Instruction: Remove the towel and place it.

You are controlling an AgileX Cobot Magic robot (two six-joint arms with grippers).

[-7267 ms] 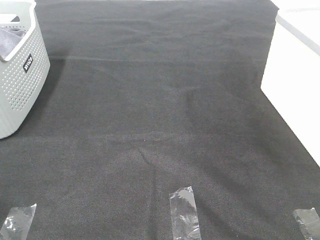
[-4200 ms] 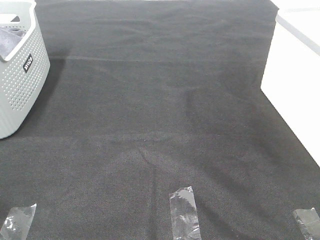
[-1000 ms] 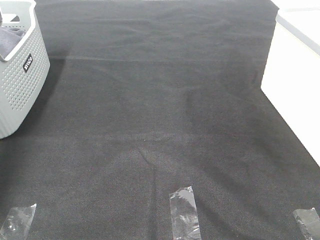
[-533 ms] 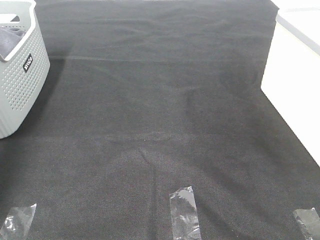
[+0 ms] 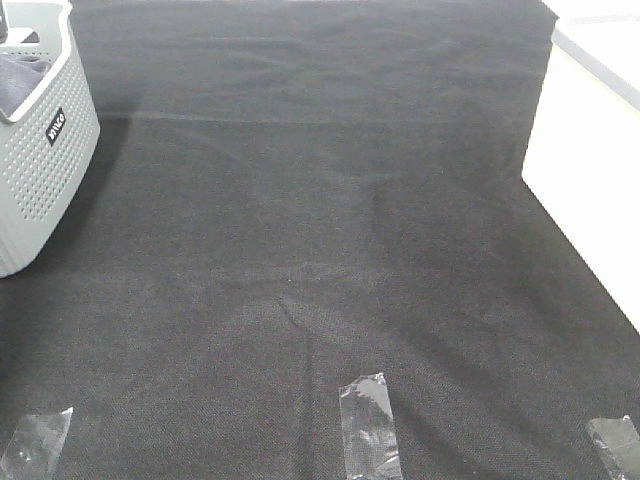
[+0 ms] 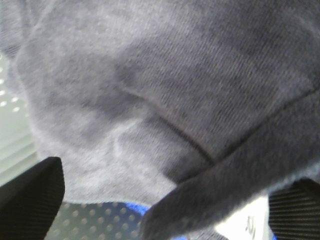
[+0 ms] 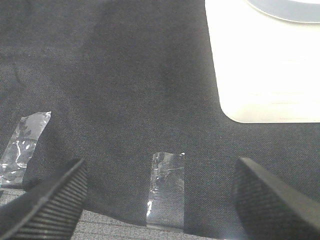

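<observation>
The greyish-lavender towel (image 5: 18, 82) lies bunched inside the light grey perforated basket (image 5: 45, 170) at the far left of the black cloth. In the left wrist view the towel (image 6: 165, 90) fills the frame, with a fold and a stitched hem across it. My left gripper (image 6: 175, 179) hangs close over the towel, jaws wide apart, with one black finger (image 6: 30, 195) on each side and a raised fold of the towel between them. My right gripper (image 7: 161, 166) is open and empty above the cloth's front edge. Neither arm shows clearly in the exterior view.
A black cloth (image 5: 320, 230) covers the table. Clear tape strips (image 5: 368, 420) hold down its front edge; they also show in the right wrist view (image 7: 165, 185). A white surface (image 5: 590, 150) lies along the right. The perforated basket wall (image 6: 10, 115) shows beside the towel.
Almost nothing differs in the exterior view. A dark sliver now shows at the top left edge over the basket. The basket and towel have not visibly moved.
</observation>
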